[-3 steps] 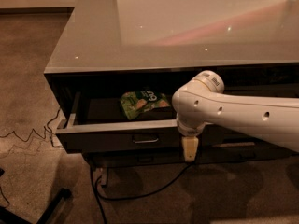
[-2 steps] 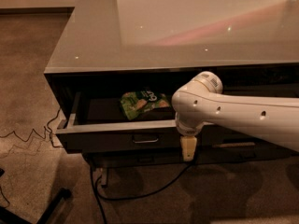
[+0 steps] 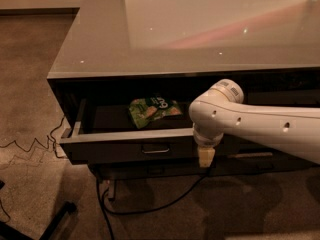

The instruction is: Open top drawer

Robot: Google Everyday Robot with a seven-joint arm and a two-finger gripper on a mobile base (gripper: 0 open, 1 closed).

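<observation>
The top drawer (image 3: 115,148) is dark grey and stands pulled out from under the counter, its inside showing. Its small rectangular pull handle (image 3: 155,148) sits at the centre of the flat front. A green snack bag (image 3: 153,109) lies inside the drawer. My white arm (image 3: 250,126) reaches in from the right. My gripper (image 3: 206,157) points downward just in front of the drawer front, right of the handle and apart from it.
A glossy grey countertop (image 3: 200,29) covers the cabinet. A lower drawer front (image 3: 156,170) sits beneath. A neighbouring drawer's handle (image 3: 253,155) shows to the right. A black cable (image 3: 150,206) loops on the carpet, and a black leg (image 3: 50,223) lies at the lower left.
</observation>
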